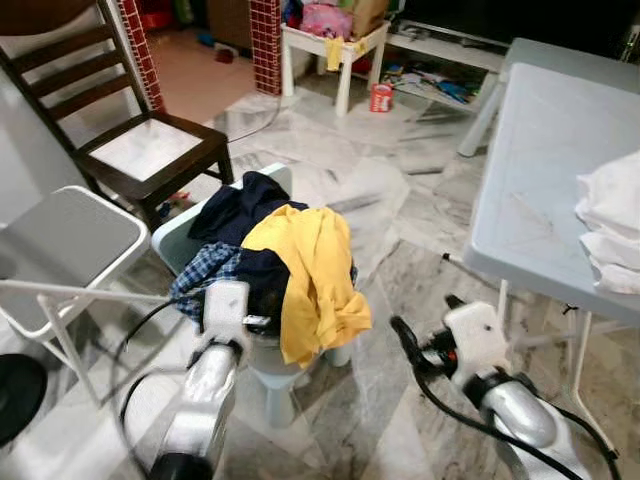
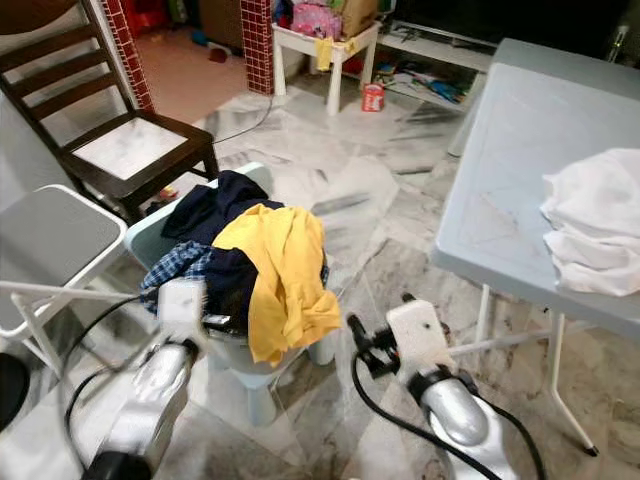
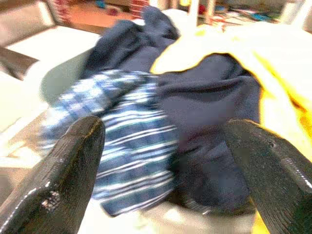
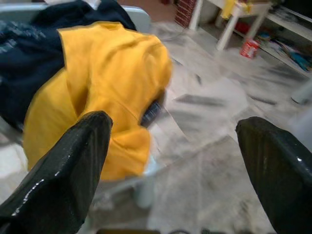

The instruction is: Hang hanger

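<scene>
A heap of clothes lies on a small pale green stool (image 1: 172,240): a yellow shirt (image 1: 310,275) on top, navy garments (image 1: 245,205) behind it and a blue plaid shirt (image 1: 205,270) at the near left. My left gripper (image 3: 165,131) is open right at the heap's near side, its fingers either side of the plaid and navy cloth. My right gripper (image 1: 425,318) hangs open low over the floor, to the right of the stool, with the yellow shirt (image 4: 102,83) ahead of it and nothing between its fingers.
A grey folding chair (image 1: 60,240) with a thin white bar (image 1: 80,292) stands at the near left, and a dark wooden chair (image 1: 150,150) behind it. A pale blue table (image 1: 540,180) on the right carries white cloth (image 1: 612,220). Marble floor (image 1: 400,200) lies between.
</scene>
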`<state>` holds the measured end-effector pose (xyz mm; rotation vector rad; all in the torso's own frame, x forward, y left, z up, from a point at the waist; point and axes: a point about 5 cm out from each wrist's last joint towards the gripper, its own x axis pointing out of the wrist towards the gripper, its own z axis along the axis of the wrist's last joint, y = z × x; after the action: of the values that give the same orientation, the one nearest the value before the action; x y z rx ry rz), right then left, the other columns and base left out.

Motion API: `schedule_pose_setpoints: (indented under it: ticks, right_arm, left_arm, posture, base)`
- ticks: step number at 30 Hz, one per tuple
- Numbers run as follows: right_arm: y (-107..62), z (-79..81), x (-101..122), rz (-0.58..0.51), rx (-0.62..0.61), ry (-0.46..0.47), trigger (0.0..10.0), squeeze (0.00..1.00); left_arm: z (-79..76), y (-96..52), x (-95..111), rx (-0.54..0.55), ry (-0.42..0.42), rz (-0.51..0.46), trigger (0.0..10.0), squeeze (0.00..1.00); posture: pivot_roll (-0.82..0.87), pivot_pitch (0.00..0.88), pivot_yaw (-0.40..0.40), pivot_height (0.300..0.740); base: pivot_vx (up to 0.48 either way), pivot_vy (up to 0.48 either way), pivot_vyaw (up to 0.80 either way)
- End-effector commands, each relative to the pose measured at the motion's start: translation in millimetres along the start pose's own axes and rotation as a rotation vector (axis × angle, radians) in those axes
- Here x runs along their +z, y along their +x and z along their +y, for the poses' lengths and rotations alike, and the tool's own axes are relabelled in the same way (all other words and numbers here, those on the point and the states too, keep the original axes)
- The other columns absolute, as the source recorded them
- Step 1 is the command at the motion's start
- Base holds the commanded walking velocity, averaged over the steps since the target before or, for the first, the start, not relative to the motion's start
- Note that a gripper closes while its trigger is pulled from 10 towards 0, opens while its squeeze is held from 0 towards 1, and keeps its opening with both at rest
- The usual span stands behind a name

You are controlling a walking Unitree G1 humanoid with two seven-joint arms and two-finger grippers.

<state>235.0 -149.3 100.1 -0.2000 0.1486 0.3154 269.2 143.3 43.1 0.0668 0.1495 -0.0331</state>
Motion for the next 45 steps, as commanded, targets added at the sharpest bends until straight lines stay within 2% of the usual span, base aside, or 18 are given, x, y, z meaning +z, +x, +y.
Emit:
schedule_pose_setpoints:
  ticks: [1, 4, 6, 9, 15, 17, 21, 25, 30, 34, 45]
  right_arm:
    - [1.9, -0.1, -1, -0.004, -0.011, -0.004, 10.0, 0.00]
    - [9.4, -1.4, -1, -0.026, -0.051, 0.016, 10.0, 0.00]
    - [14.6, -7.3, -5, -0.028, -0.103, 0.071, 10.0, 0.00]
    - [15.8, -11.4, -10, -0.021, -0.126, 0.103, 10.0, 0.00]
    - [9.0, -23.2, -15, -0.041, -0.163, 0.173, 10.0, 0.00]
    - [2.2, -29.8, -17, -0.057, -0.194, 0.247, 10.0, 0.00]
    - [0.4, -33.7, -12, -0.089, -0.203, 0.291, 10.0, 0.00]
    - [-0.5, -31.3, -8, -0.111, -0.171, 0.203, 10.0, 0.00]
    - [0.2, -33.6, -12, -0.093, -0.176, 0.202, 10.0, 0.00]
    - [1.6, -34.4, -11, -0.093, -0.175, 0.169, 10.0, 0.00]
    - [3.2, -32.5, -12, -0.087, -0.175, 0.163, 10.0, 0.00]
  left_arm:
    - [-1.6, -2.9, 11, -0.019, 0.020, -0.042, 10.0, 0.00]
    - [-0.8, -23.4, 17, -0.046, 0.015, -0.077, 10.0, 0.00]
    - [1.5, -40.6, 24, -0.065, 0.015, -0.106, 10.0, 0.00]
    - [3.9, -47.1, 26, -0.062, 0.022, -0.110, 10.0, 0.00]
    - [2.4, -59.0, 39, -0.129, 0.042, -0.157, 10.0, 0.00]
    - [6.2, -64.8, 48, -0.112, 0.068, -0.192, 10.0, 0.00]
    - [13.8, -66.6, 53, -0.072, 0.071, -0.195, 10.0, 0.00]
    - [19.9, -67.9, 50, -0.044, 0.023, -0.159, 10.0, 0.00]
    - [19.5, -65.7, 47, -0.044, -0.003, -0.137, 10.0, 0.00]
    - [19.5, -64.9, 47, -0.043, -0.007, -0.129, 10.0, 0.00]
    - [14.6, -64.6, 45, -0.060, -0.012, -0.113, 10.0, 0.00]
  posture:
    - [-0.06, 0.000, 0.001, 0.740]
    - [-0.02, 0.000, 0.002, 0.740]
    - [0.02, 0.000, -0.007, 0.740]
    - [0.03, 0.000, -0.013, 0.740]
    - [0.05, 0.000, -0.023, 0.740]
    - [0.04, 0.000, -0.020, 0.740]
    - [0.04, 0.000, -0.013, 0.740]
    - [0.03, 0.000, -0.008, 0.740]
    - [0.03, 0.000, -0.008, 0.740]
    - [0.03, 0.000, -0.011, 0.740]
    - [0.02, 0.000, -0.014, 0.740]
  base:
    - [0.000, 0.000, 0.00]
    - [0.000, 0.000, 0.00]
    - [0.000, 0.000, 0.00]
    - [0.000, 0.000, 0.00]
    - [0.000, 0.000, 0.00]
    - [0.000, 0.000, 0.00]
    - [0.000, 0.000, 0.00]
    - [0.000, 0.000, 0.00]
    - [0.000, 0.000, 0.00]
    - [0.264, 0.000, 0.00]
    - [0.324, 0.000, 0.00]
